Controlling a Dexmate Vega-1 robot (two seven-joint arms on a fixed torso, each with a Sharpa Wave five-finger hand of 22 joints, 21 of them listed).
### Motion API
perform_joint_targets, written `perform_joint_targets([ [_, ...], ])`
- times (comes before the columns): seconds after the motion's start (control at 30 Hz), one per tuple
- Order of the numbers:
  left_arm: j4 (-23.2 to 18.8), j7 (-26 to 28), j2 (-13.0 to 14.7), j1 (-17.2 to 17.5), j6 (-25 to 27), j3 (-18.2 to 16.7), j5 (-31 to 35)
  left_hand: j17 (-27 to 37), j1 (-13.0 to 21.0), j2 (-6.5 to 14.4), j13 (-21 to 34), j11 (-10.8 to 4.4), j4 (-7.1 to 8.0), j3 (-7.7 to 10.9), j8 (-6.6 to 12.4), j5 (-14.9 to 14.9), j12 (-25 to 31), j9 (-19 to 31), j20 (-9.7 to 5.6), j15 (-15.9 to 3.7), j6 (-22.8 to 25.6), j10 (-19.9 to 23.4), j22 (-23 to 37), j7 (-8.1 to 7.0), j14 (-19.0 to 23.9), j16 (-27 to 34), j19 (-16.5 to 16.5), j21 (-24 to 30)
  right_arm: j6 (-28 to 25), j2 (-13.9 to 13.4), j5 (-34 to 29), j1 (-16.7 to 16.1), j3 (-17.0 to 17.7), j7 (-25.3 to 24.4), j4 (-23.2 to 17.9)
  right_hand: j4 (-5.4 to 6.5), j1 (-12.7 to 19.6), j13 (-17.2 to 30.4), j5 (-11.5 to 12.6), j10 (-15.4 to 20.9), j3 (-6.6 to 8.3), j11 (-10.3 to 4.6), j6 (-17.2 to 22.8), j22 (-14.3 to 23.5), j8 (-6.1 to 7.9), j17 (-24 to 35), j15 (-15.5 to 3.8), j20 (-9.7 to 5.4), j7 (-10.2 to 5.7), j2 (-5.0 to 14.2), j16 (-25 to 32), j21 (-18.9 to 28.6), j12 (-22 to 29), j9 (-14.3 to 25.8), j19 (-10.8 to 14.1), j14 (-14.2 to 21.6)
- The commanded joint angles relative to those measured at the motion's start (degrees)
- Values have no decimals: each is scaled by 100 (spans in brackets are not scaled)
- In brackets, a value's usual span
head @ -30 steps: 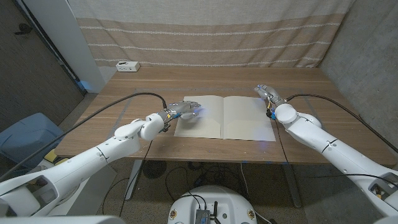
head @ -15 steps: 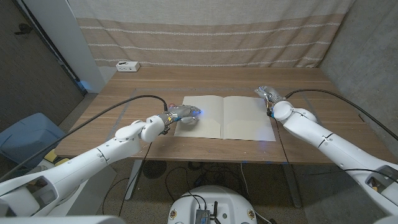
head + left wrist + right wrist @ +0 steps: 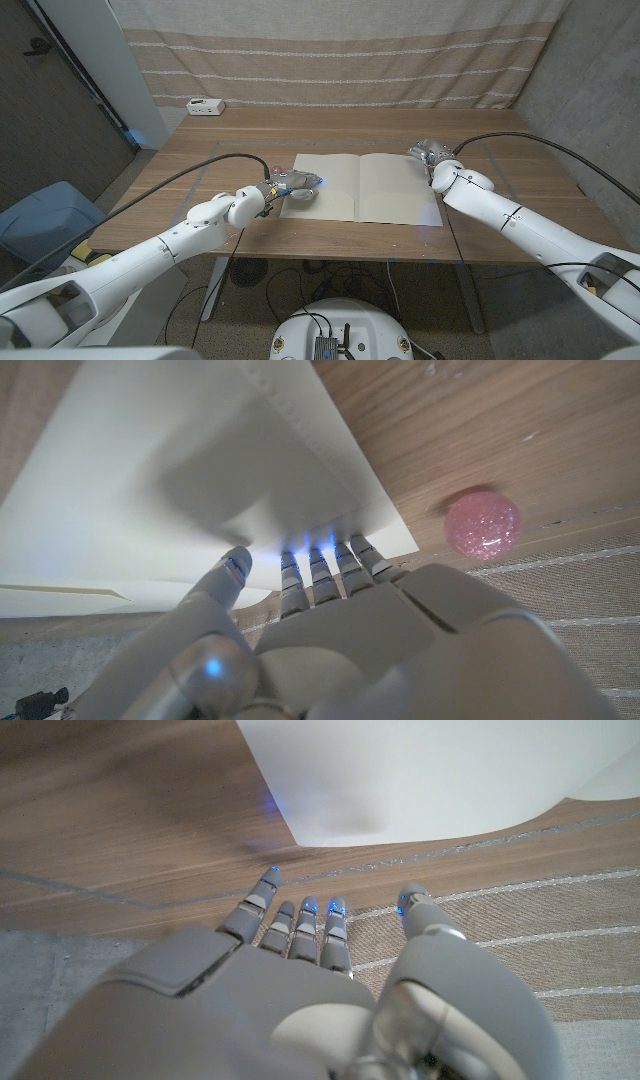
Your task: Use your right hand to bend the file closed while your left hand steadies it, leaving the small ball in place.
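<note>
**File still open, right hand closing in on its corner**

The wooden table (image 3: 500,215) carried the cream file (image 3: 385,190), which lay fully open and flat, both leaves down, so the bending itself had not begun. The left hand (image 3: 293,186) rested on the file's left leaf, fingers together on the paper near its outer edge, holding nothing; the steadying half looked in place. The right hand (image 3: 430,152) hovered just off the far right corner, fingers apart and empty, not yet touching the sheet (the right wrist view showed bare wood between fingertips and paper). The small pink ball (image 3: 482,525) sat on the table just beside the left leaf's edge, near the left hand. Against a second earlier, the right arm had swung inward slightly and the left hand had come down a little; file and ball were unchanged.
</note>
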Motion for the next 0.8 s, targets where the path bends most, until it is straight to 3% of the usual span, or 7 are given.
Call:
perform_joint_targets([
  [0.03, 125, -93, -62, -69, -29, 63, -49, 10, -45, 9, 11, 11, 50, 15, -10, -15, -8, 25, 2, -141, 7, 26, 30, 22, 38, 8, 23, -11, -822, 135, -594, 396, -696, 94, 62, -100, 55, 16, 4, 19, -5, -79, 88, 14, 0, 0, -30, 8, -21, -114, -12, -19, -25, 8, -76, -34],
  [0.17, 155, -119, -92, -95, -55, 106, -46, 11, -54, 9, 11, 16, 59, 12, -10, -14, -13, 25, 5, -139, 14, 24, 30, 23, 34, 6, 34, -15, -1345, 256, -799, 640, -994, 255, 197, -228, 276, 26, 53, -217, -10, -192, 33, 16, -48, 0, -64, 2, -70, -218, -64, -35, -115, 20, -263, -284],
  [0.27, 171, -144, -101, -115, -91, 136, -44, 11, -57, 10, 11, 18, 63, 12, -11, -13, -15, 25, 17, -139, 18, 24, 30, 22, 35, 5, 39, -19, -1521, 291, -827, 814, -1163, 455, 309, -196, 319, 34, 62, -497, -54, -215, -180, 18, -136, 12, -53, -12, -132, -226, -85, -47, -185, 28, -432, -533],
  [0.37, 157, -116, -98, -109, -98, 147, -12, 9, -70, 6, 13, 7, 74, 8, -18, -11, -24, 26, 159, -111, 18, 21, 31, 15, 31, -1, 48, -34, -1611, 335, -829, 917, -1254, 546, 407, -159, 305, 36, 60, -678, -89, -227, -250, 20, -155, 21, -53, -29, -125, -215, -85, -47, -218, 34, -498, -656],
  [0.57, -5, 13, -38, -16, -56, 89, 38, 2, -90, -43, 17, 29, 66, -12, -32, -13, -51, 28, 452, -19, 6, -19, 36, -2, 11, -16, 74, -67, -1626, 391, -828, 1095, -1439, 709, 649, -135, 292, 37, 57, -741, -108, -245, -277, 20, -159, 26, -60, -33, -132, -197, -72, -40, -218, 36, -518, -695],
  [0.8, -61, -32, -22, 38, 32, 57, 15, 3, -100, -53, 18, 58, 68, -19, -35, -13, -54, 29, 504, 23, 4, -21, 39, -7, -2, -21, 90, -78, -1775, 496, -924, 1091, -1507, 531, 785, -130, 299, 35, 55, -535, -179, -232, -105, 18, -85, 21, -103, 38, -108, -226, 47, 70, -95, 39, -267, -458],
])
